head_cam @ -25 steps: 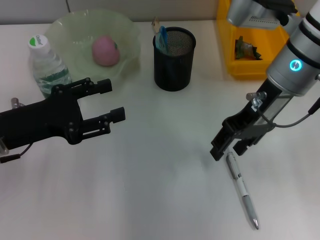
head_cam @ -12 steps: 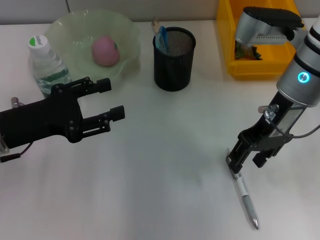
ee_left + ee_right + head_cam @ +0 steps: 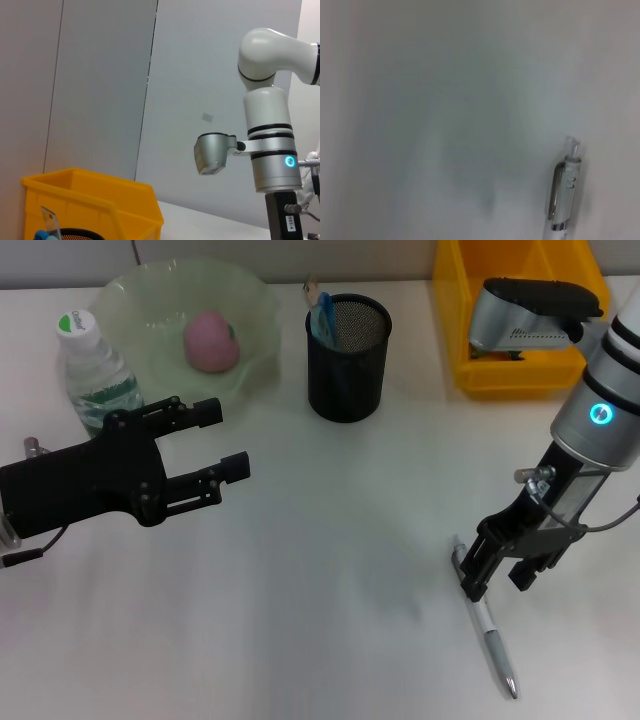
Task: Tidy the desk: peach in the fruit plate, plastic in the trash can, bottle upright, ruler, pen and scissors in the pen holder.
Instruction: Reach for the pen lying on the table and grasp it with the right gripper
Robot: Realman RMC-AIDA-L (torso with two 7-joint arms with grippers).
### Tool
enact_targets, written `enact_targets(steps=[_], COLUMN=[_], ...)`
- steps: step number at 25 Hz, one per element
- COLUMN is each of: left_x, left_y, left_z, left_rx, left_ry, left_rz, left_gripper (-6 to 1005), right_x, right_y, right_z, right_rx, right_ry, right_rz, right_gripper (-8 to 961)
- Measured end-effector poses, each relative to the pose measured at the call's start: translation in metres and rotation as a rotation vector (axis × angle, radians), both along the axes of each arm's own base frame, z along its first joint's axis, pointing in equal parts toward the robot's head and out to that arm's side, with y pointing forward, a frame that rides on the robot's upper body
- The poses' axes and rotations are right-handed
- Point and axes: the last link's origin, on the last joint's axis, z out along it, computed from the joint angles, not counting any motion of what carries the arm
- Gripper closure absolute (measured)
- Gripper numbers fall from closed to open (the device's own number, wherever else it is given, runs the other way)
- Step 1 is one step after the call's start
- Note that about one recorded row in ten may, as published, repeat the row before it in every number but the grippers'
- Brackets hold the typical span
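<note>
A white and silver pen lies on the desk at the front right, and its clip end shows in the lower right corner of the right wrist view. My right gripper hangs open over the pen's upper end, one finger above the pen, the other to its right. Over the left of the desk my left gripper hovers open and holds nothing. A pink peach rests in the green fruit plate. The bottle stands upright beside the plate. Blue scissors and a ruler tip stick out of the black mesh pen holder.
A yellow bin stands at the back right, partly hidden behind my right arm; the left wrist view also shows the bin. White desk surface lies between the two grippers.
My right gripper has moved toward the front right and come down over the pen's upper end. The left arm has stayed still.
</note>
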Motion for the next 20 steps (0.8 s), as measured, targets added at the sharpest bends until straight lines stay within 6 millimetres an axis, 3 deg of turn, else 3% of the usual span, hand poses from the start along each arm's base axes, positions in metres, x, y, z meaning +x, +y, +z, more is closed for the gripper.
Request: enact_targets(steps=[20], left_x=[0.000], left_y=[-0.001], left_z=[-0.002], left_rx=[-0.002], left_ry=[-0.005], left_rz=[-0.001], left_gripper=[276], right_x=[0.008], right_y=[0.007], right_z=[-0.016], right_rx=[0.034], right_ry=[-0.017], right_rz=[-0.003], right_gripper=[327])
